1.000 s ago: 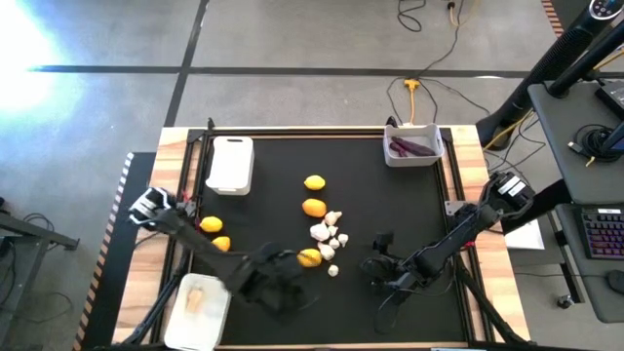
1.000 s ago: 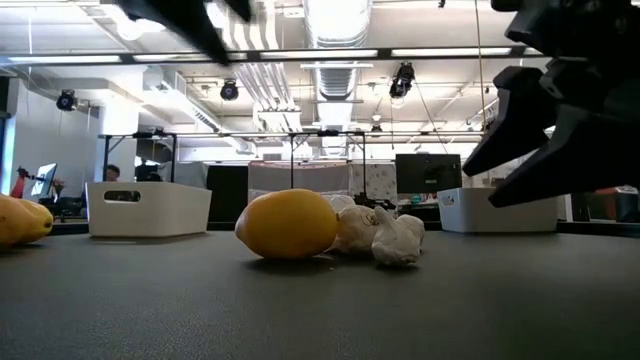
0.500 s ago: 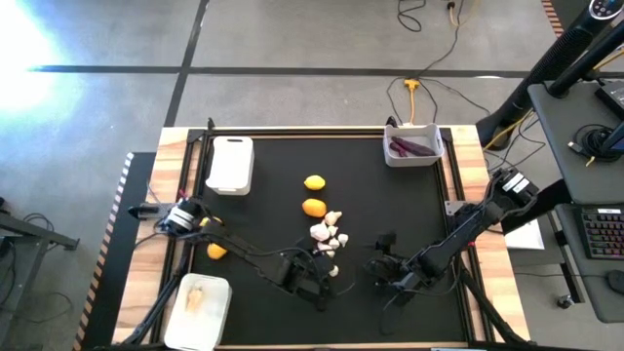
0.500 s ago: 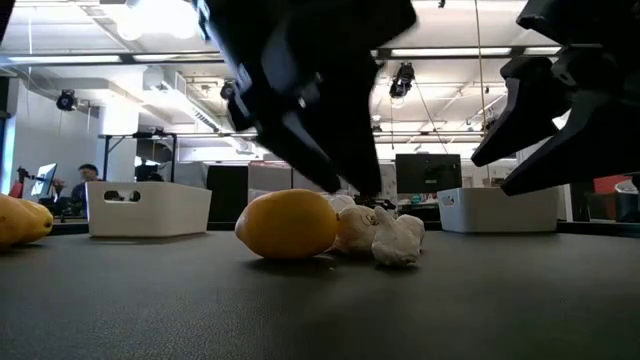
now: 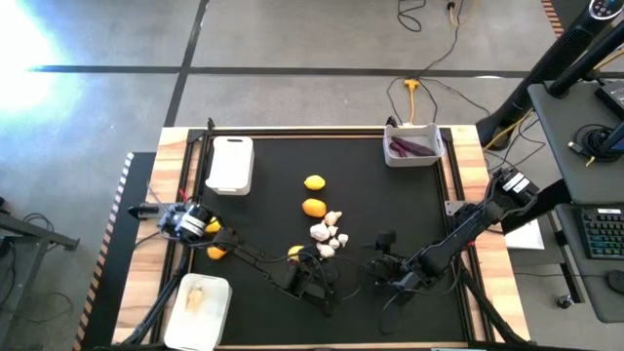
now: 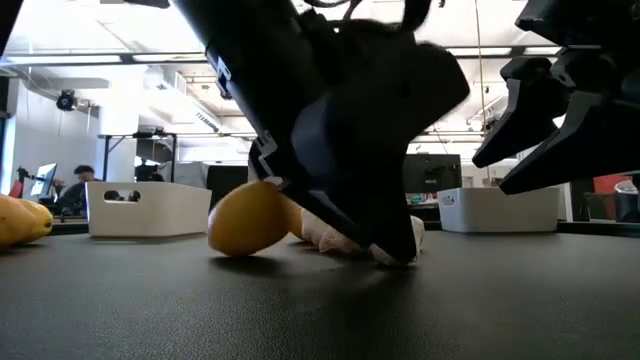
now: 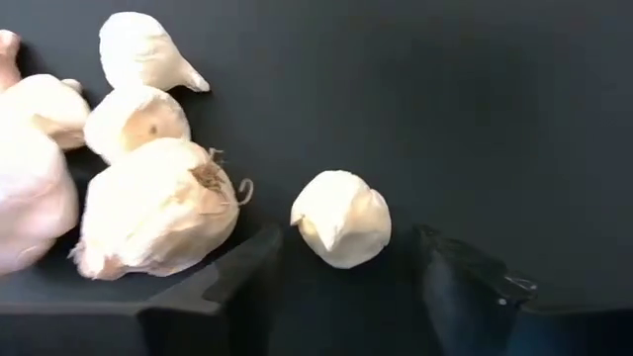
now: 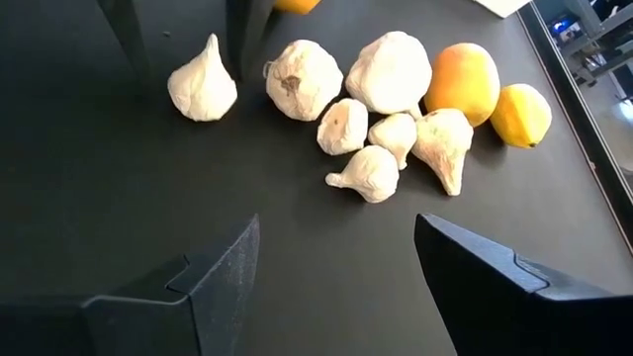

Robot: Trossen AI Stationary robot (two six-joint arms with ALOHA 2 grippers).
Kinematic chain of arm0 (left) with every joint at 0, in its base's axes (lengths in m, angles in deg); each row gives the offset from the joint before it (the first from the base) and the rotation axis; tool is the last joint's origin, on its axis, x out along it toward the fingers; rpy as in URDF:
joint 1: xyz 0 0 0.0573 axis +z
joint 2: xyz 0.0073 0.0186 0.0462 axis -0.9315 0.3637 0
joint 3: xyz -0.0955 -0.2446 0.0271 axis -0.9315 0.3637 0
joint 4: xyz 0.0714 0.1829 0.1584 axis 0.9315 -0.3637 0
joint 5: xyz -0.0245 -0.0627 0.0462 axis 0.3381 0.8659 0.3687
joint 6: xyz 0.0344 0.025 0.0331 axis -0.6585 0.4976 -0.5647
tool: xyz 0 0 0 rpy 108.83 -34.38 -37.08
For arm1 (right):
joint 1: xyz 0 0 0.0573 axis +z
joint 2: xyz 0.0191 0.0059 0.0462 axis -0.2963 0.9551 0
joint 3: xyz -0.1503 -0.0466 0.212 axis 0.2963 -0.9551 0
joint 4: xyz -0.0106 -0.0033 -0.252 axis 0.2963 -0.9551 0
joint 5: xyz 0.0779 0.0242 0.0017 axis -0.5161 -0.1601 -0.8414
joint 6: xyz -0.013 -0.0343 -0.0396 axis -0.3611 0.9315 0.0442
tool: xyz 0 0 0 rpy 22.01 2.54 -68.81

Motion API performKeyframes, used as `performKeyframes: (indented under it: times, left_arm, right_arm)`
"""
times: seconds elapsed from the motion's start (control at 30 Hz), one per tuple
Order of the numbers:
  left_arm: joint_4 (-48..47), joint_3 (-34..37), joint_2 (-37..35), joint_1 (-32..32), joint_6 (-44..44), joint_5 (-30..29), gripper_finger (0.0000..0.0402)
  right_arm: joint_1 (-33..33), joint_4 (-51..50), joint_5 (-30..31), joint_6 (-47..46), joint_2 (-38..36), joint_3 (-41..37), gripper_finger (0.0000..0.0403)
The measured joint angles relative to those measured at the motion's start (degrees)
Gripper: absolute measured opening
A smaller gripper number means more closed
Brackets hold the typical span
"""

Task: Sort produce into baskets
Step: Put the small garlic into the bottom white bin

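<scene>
Moving in over the garlic pile, the left gripper [image 7: 341,287] is now straddling one loose clove [image 7: 341,218] between parted fingers, closing

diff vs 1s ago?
Left gripper swung right from near the front-left bin to the garlic pile and now straddles a lone clove, fingers open, not gripping. It nudged the near lemon left. Right gripper, other lemons and bins unchanged.

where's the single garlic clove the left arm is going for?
The lone garlic clove sits on the mat between the left end effector fingers, just apart from the garlic pile, front-centre.
</scene>
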Motion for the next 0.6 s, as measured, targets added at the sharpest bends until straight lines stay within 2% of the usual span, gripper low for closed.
performKeyframes:
  times: [0.23,0.6]
  left_arm:
    - [5.9,0.0,1.9,0.0,-1.0,-0.3,0.0155]
    - [6.6,0.0,2.1,0.1,2.1,-1.7,0.0083]
  right_arm:
    - [0.0,-0.4,0.0,-0.4,0.0,0.0,0.0256]
    - [0.0,-0.4,0.0,-0.5,0.0,0.0,0.0252]
